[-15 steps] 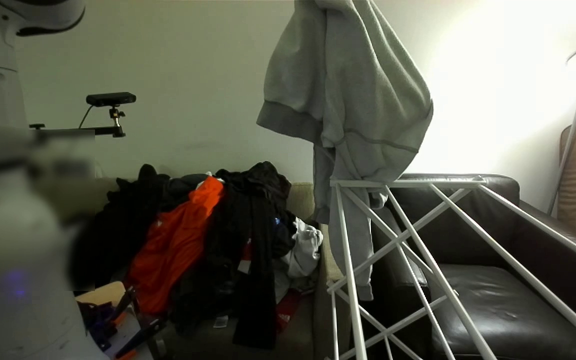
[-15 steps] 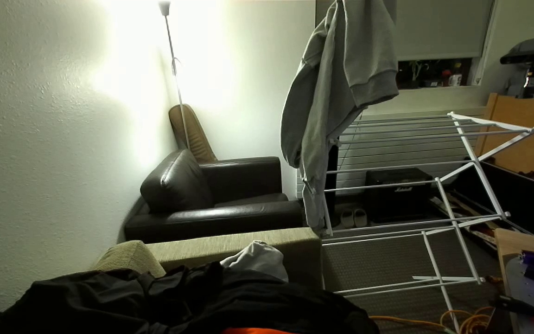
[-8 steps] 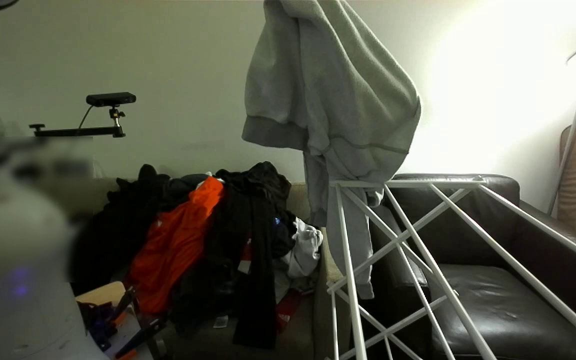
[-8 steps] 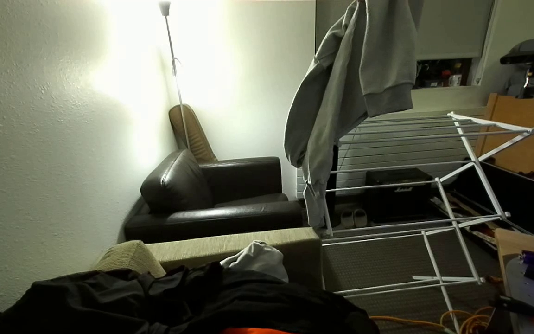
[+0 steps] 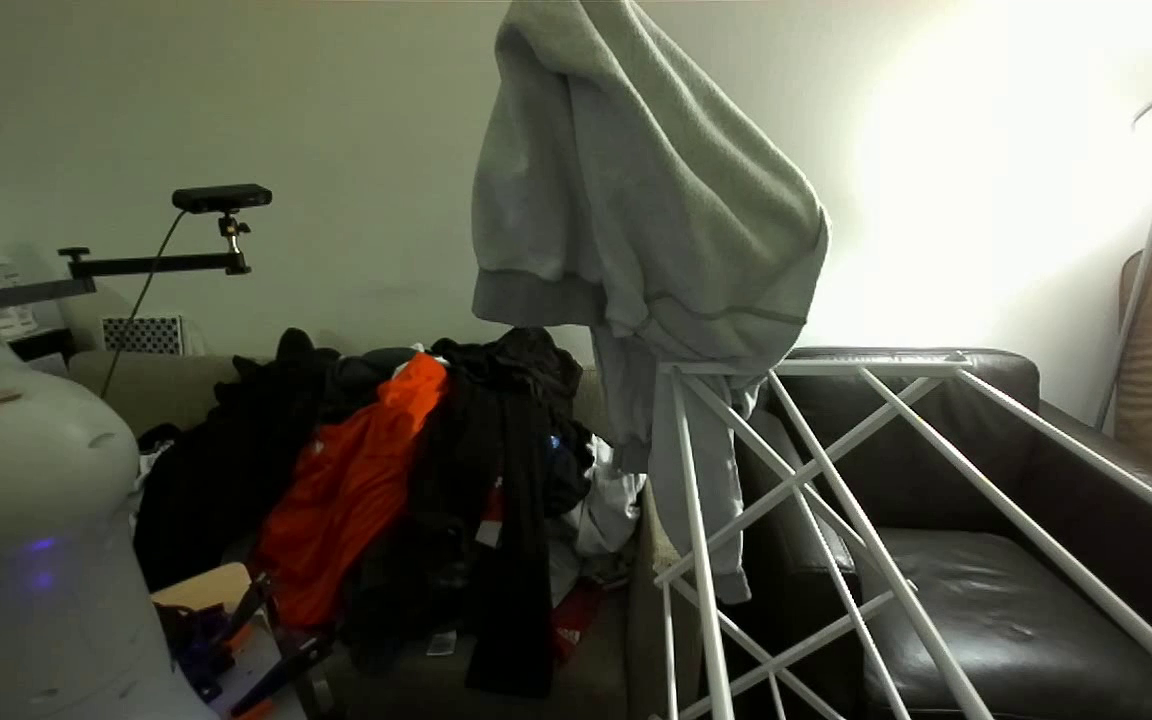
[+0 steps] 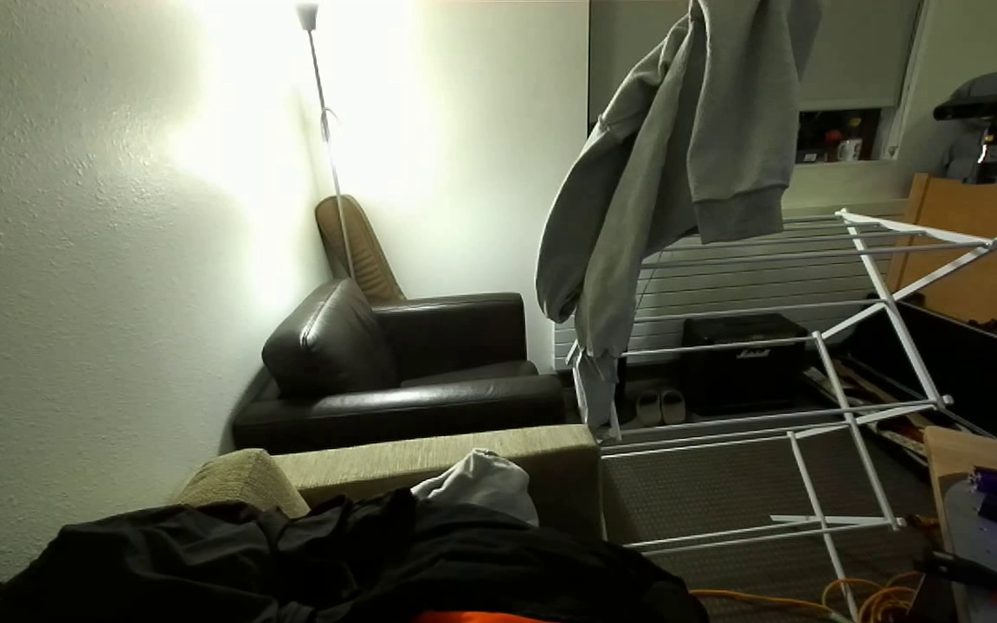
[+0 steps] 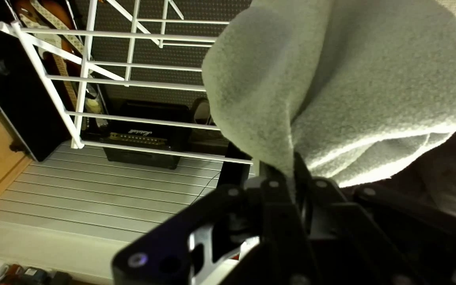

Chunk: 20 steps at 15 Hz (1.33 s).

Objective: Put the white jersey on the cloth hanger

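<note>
Grey-white jersey (image 7: pixel 342 87), Marshall amplifier (image 7: pixel 145 137) beyond

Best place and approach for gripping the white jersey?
Probably from above, by its gathered upper fold, where the hand pinches it in the wrist view: the white jersey narrows toward the top in an exterior view and drapes downward.

The pale, rounded arm (image 5: pixel 26 460) shows two blue-violet glints (image 5: pixel 42 545); the black, linked hand (image 7: pixel 287 170) bears round screw heads (image 7: pixel 137 259).

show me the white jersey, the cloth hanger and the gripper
White jersey (image 5: pixel 666 200): in an exterior view, upper folds.
Cloth hanger (image 5: pixel 826 368): in an exterior view, top bar.
Gripper (image 7: pixel 287 174): in the wrist view, midway between fingertips.
</note>
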{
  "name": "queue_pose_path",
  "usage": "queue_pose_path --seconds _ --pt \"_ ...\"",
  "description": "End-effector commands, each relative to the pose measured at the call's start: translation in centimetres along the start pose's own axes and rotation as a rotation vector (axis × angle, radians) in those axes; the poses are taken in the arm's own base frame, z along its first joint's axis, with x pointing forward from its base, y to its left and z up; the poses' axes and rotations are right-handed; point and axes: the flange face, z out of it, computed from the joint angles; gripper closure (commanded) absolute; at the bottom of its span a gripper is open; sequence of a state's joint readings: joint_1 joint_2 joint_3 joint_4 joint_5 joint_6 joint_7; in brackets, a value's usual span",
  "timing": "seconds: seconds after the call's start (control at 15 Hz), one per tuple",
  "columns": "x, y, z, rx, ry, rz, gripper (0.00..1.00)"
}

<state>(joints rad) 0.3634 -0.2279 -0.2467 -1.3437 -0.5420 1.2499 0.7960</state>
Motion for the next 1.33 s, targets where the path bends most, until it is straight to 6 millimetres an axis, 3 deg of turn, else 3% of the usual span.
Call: queue_pose_path --seconds 0.0,0.4,0.8,1.27 --pt "-0.6 0.2 0.5 0.064 0.074 0.035 0.97" --pt "0.3 -1.2 1.2 0.144 0.194 0.110 0.97" --pt "0.4 -2.5 2.6 0.120 0.176 0.171 0.97" --pt "0.2 -2.6 2.5 0.086 0.181 0.218 0.97"
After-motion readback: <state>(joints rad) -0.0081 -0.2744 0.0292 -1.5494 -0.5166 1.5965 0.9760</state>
